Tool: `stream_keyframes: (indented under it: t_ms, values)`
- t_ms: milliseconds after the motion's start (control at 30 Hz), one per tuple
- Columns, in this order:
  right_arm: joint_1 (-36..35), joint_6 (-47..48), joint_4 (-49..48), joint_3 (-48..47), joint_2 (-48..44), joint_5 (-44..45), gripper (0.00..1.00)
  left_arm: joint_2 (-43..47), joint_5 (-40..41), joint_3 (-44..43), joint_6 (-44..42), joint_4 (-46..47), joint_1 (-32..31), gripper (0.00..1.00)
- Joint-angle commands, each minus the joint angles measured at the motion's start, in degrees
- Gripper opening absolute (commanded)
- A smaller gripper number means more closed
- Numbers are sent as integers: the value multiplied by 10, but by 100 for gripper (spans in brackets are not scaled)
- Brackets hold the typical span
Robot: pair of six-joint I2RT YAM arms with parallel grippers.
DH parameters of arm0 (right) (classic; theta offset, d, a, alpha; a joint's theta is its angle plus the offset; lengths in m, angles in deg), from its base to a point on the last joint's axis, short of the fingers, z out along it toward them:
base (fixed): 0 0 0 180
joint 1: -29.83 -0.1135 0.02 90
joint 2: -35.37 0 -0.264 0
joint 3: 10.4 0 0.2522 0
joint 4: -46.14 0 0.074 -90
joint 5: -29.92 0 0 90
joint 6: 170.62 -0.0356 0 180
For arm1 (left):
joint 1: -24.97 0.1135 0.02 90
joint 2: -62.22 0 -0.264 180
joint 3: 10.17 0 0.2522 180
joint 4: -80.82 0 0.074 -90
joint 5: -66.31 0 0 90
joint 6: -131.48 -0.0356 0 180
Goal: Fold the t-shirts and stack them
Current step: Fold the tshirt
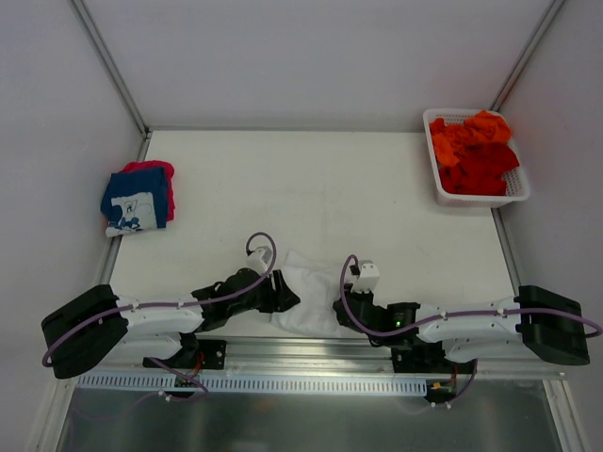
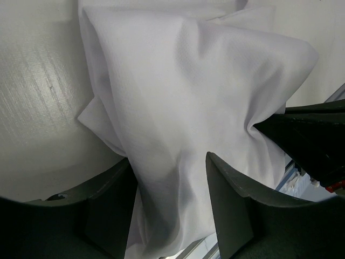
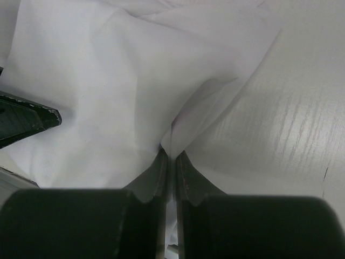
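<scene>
Your white t-shirt [image 1: 309,299] lies crumpled at the middle of the tabletop's [image 1: 311,188] near edge; it looks light, limp and likely to sag. Your right gripper [image 3: 171,157] is pinched tight on a thin fold, your left gripper [image 2: 170,164] spread with cloth between its jaws. Hems and corners should grip best.

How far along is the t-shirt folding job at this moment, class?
Done: a navy tee sits folded on a pink-red tee at the left edge. In hand: the right hand pinches the white tee, the left hand straddles it, jaws apart. Left: orange and red tees heaped in the basket.
</scene>
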Motion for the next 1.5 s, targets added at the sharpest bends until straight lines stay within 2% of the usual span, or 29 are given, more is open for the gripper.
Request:
stream_keyframes:
  t_ms: [0,133,200,233,267,333,700,867,967,1467]
  values:
    - [-4,5,-3,-19,-8,13,0,-16,-12,13,-3,-8,5,53]
    - [-4,5,-5,-21,-5,12,0,-21,-13,12,-2,4,5,50]
    - [-4,5,-5,-21,-5,12,0,-22,-13,11,-2,5,5,39]
    - [-4,5,-6,-19,-8,12,0,-22,-13,11,-2,4,5,19]
    - [-5,4,-7,-19,-8,13,0,-24,-14,10,-2,4,5,9]
    - [-5,4,-7,-17,-11,13,0,-29,-16,8,-2,0,5,0]
    - [-9,8,-3,-20,-6,12,2,-28,-4,2,3,-1,5,0]
    - [-10,7,-2,-21,-4,14,1,-12,13,-73,-34,-95,5,0]
    - [-11,8,-1,-19,-10,20,1,-12,7,-103,-42,-116,5,0]
    - [-11,1,3,-13,-15,21,0,-72,-26,-171,-24,-126,-8,0]
